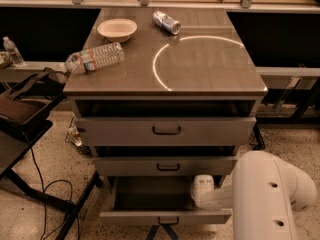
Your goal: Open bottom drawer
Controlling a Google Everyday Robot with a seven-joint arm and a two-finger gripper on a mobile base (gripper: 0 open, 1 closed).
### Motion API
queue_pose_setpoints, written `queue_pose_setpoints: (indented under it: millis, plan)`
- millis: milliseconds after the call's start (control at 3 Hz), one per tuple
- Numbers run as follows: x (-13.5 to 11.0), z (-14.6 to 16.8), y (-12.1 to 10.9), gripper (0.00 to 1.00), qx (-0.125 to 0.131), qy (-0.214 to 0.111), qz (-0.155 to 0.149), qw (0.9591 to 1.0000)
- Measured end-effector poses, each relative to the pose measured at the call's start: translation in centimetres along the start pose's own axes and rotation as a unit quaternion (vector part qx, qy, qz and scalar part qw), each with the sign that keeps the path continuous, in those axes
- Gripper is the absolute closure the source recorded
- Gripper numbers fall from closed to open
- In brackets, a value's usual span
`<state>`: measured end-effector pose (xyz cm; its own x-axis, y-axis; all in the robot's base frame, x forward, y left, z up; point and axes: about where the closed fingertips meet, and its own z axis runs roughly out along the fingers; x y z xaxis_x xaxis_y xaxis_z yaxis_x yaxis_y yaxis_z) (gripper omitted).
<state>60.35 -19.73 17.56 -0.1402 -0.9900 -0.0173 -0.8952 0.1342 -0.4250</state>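
The bottom drawer (135,217) of the grey metal cabinet (200,69) stands pulled out well beyond the two above it. Its plain grey inside shows, and its small black loop handle (168,220) sits in the middle of the low front panel. My gripper (202,188) is at the end of the white arm (270,194), which reaches in from the lower right. It rests over the right part of the open bottom drawer, just under the middle drawer (125,166). The top drawer (115,131) is slightly ajar.
On the cabinet top lie a plastic water bottle (95,57), a white bowl (117,29) and a tipped can (166,22). A dark chair with a bag (20,114) and floor cables (45,199) are to the left. Dark tape strips are on the floor below the drawer.
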Motion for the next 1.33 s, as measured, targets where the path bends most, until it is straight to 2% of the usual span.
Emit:
queue_pose_setpoints:
  millis: [333,667,1000,1333]
  plan:
    - [1.6,1.4,2.6,1.00,-0.038,-0.002,0.017,0.9992]
    - [4.0,1.4,6.6,1.00,-0.086,-0.002,0.033,0.9958]
    - [5.5,0.6,9.4,1.00,-0.113,-0.009,0.046,0.9925]
    - [7.8,-1.2,13.8,1.00,-0.145,-0.042,0.071,0.9860]
